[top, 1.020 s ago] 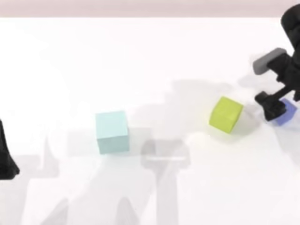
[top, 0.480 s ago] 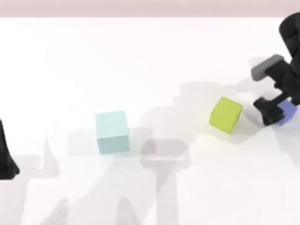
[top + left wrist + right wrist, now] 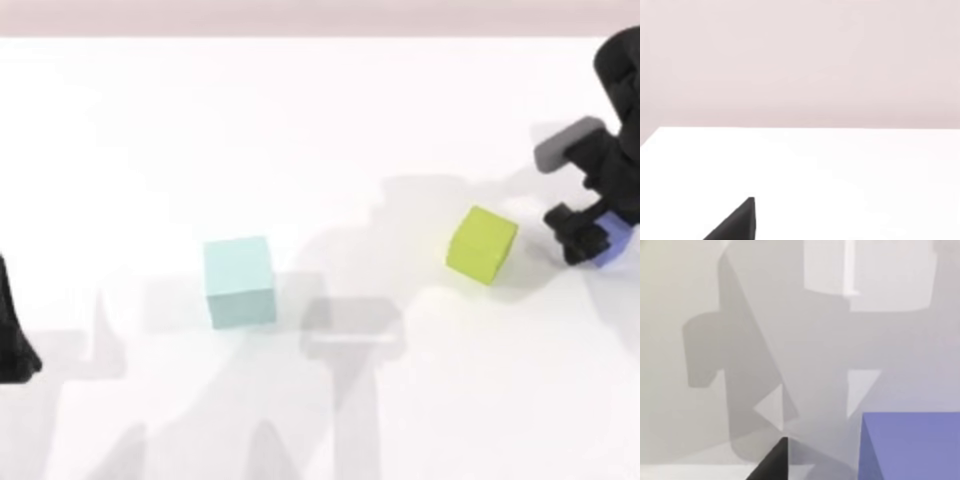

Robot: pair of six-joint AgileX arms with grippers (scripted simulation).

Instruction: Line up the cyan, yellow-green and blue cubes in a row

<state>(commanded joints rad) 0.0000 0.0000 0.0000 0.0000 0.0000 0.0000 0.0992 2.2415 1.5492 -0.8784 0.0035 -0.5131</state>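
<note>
Right hand (image 3: pixel 592 232) low over the small matte periwinkle-blue cube (image 3: pixel 612 240), just beyond the yellow-green matte cube (image 3: pixel 482 244) from the pale cyan cube (image 3: pixel 239 281); finger opening cannot be told; an off-centre close would likely skid it away.

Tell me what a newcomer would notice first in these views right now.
Probably the right gripper at the table's far right, down over the small blue cube, which peeks out from beneath it; whether it grips the cube cannot be told. Next, the yellow-green cube just left of it, turned at an angle, and the larger cyan cube alone near the middle. The left arm sits parked at the left edge.
</note>
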